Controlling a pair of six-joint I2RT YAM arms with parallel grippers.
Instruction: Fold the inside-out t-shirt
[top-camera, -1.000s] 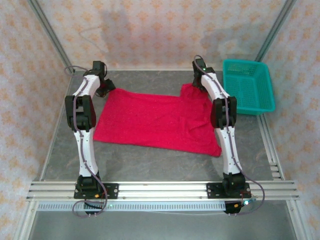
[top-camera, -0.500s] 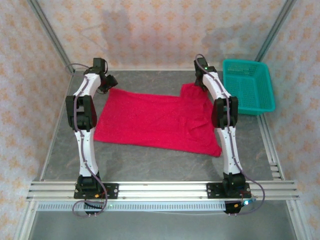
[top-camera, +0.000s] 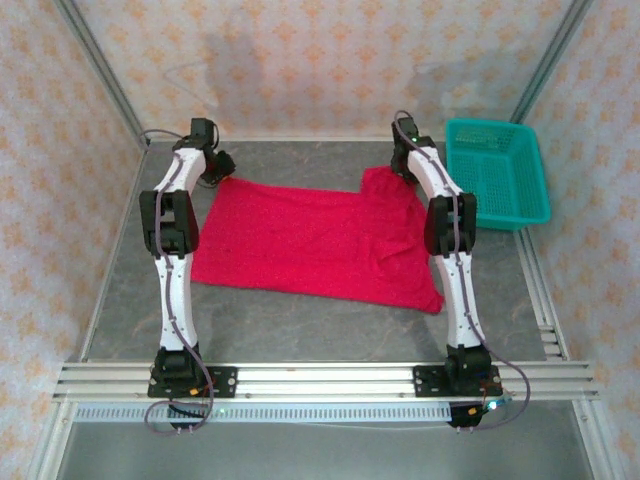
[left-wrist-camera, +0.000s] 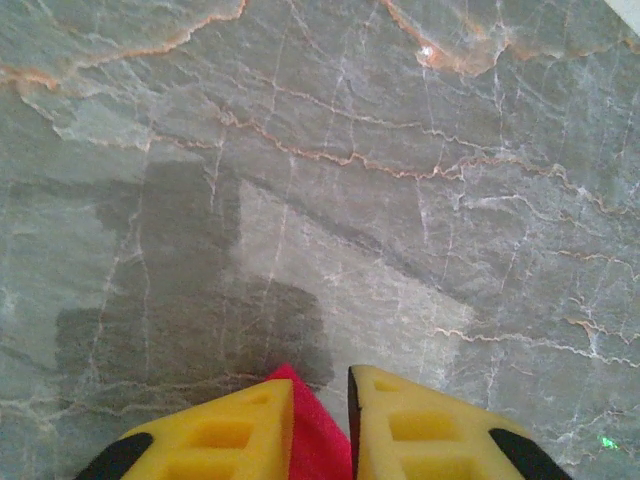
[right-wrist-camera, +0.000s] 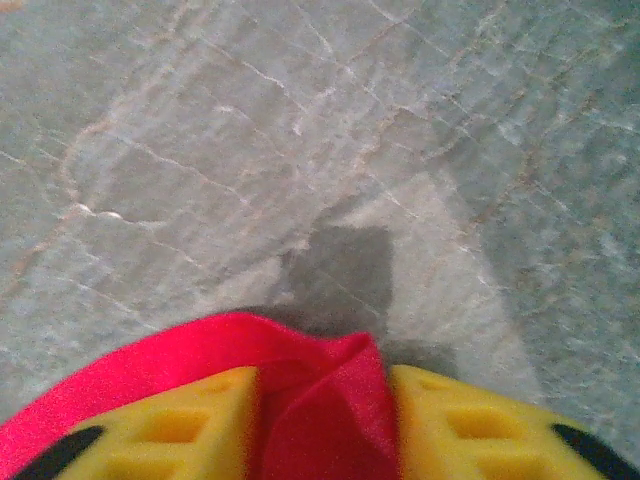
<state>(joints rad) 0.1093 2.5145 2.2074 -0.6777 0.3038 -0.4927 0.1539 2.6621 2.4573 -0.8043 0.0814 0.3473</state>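
Top external view has the inside-out t-shirt (top-camera: 310, 240) spread flat and red across the middle of the grey marble-patterned table (top-camera: 300, 325), with a bunched sleeve at its far right corner. The left end effector (top-camera: 214, 170) sits at the shirt's far left corner and the right end effector (top-camera: 402, 166) at the far right corner, by that sleeve; from this height I cannot tell how their jaws stand. A teal plastic basket (top-camera: 500, 222) stands on the table to the right of the right arm, apart from the shirt. Left wrist view supplies the detail. The left end effector (left-wrist-camera: 320, 395) has its yellow fingers (left-wrist-camera: 225, 435) drawn narrow, and a pointed tip of the red shirt (left-wrist-camera: 312, 435) fills the slim gap between them, with bare table beyond. Right wrist view shows the right end effector (right-wrist-camera: 322, 400) standing somewhat wider, its fingers (right-wrist-camera: 470, 430) pressed on a thicker, doubled fold of the shirt (right-wrist-camera: 150, 365), whose edge curves away to the left over the table.
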